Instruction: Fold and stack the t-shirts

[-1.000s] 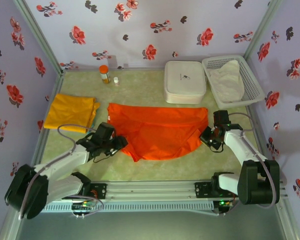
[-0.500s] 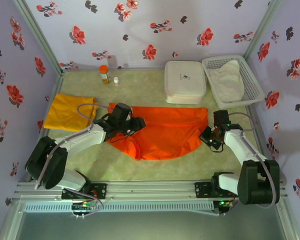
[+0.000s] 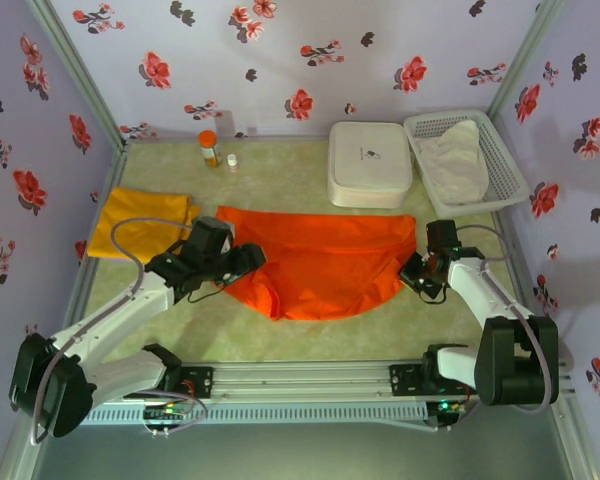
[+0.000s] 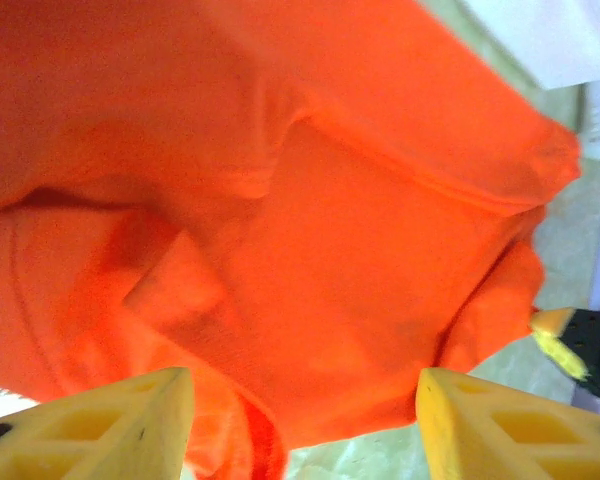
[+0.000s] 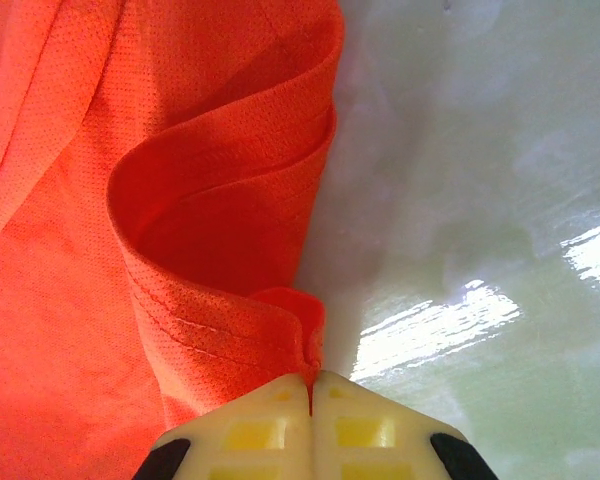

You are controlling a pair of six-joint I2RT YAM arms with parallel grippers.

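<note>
The orange-red t-shirt [image 3: 325, 262] lies spread across the middle of the green table, its lower edge rumpled. The yellow-orange t-shirt [image 3: 140, 225] lies folded at the left. My left gripper [image 3: 246, 258] hovers over the orange-red shirt's left edge. In the left wrist view this gripper [image 4: 305, 425] is open, its yellow fingertips [image 4: 115, 425] wide apart with the orange-red shirt [image 4: 310, 230] spread under and beyond them. My right gripper [image 3: 412, 272] sits at the shirt's right edge. In the right wrist view it [image 5: 311, 385] is shut on a curled fold of the shirt's hem [image 5: 220, 300].
A white zip case [image 3: 370, 165] and a white basket [image 3: 504, 160] with pale cloth in it stand at the back right. An orange pill bottle [image 3: 209, 147] and a small white bottle [image 3: 232, 161] stand at the back. Flowered walls close in the table.
My left gripper swung up and right over the shirt's left part, then drew back a little to the left, and its jaws opened wider. The right arm has stayed put.
</note>
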